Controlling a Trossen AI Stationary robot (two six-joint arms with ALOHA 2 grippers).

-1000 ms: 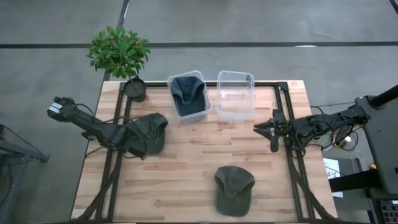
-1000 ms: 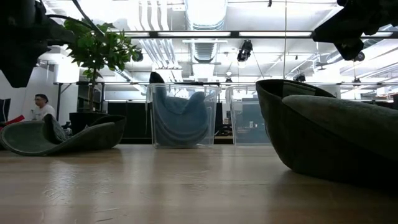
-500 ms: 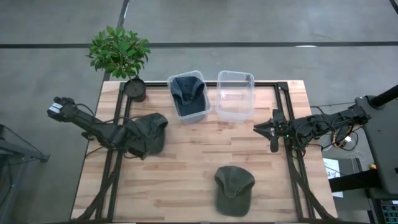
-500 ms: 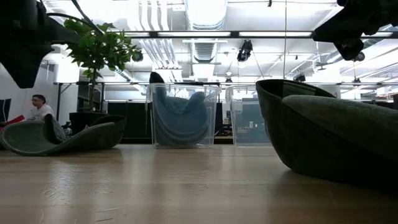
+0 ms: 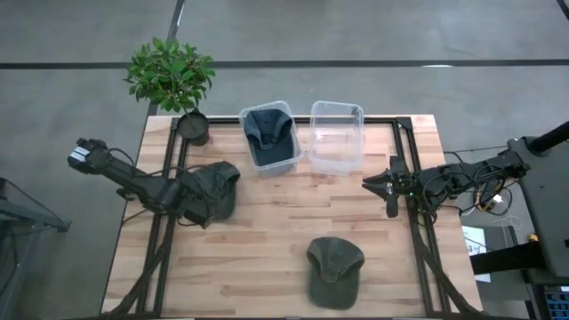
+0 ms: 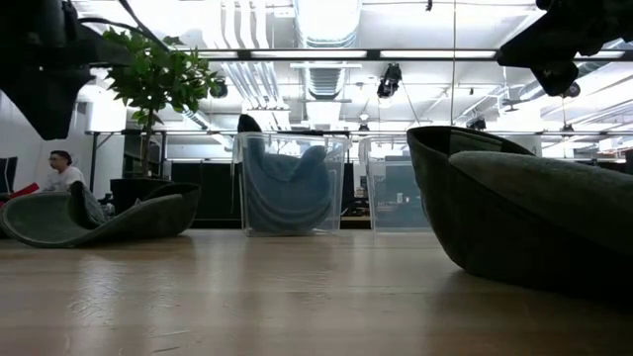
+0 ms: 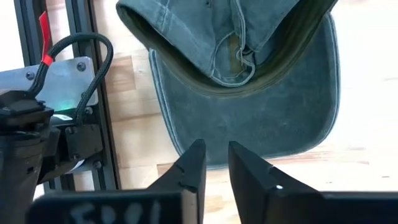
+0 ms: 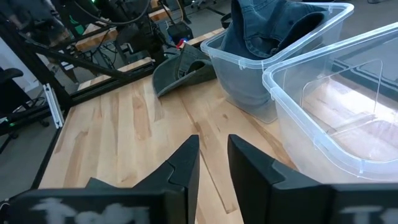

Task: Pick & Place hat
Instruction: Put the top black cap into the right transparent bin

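The left gripper [image 5: 188,206] hangs over the table's [image 5: 267,231] nine o'clock side, right above a green hat [image 5: 213,188]. Its fingers [image 7: 193,168] sit close together with a thin gap and nothing between them. The right gripper [image 5: 380,185] waits at three o'clock, fingers [image 8: 186,163] also nearly shut, holding nothing. Another green hat [image 5: 334,270] lies at six o'clock. A blue hat [image 5: 269,127] sits in the bin [image 5: 272,164] at twelve o'clock, beside a clear bin [image 5: 336,135].

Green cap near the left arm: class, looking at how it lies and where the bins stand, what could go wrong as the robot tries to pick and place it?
1. The left gripper hovers over the green cap's flat brim; it might slide off.
2. The blue-hat bin stands close to the empty bin; a drop could land wrong.
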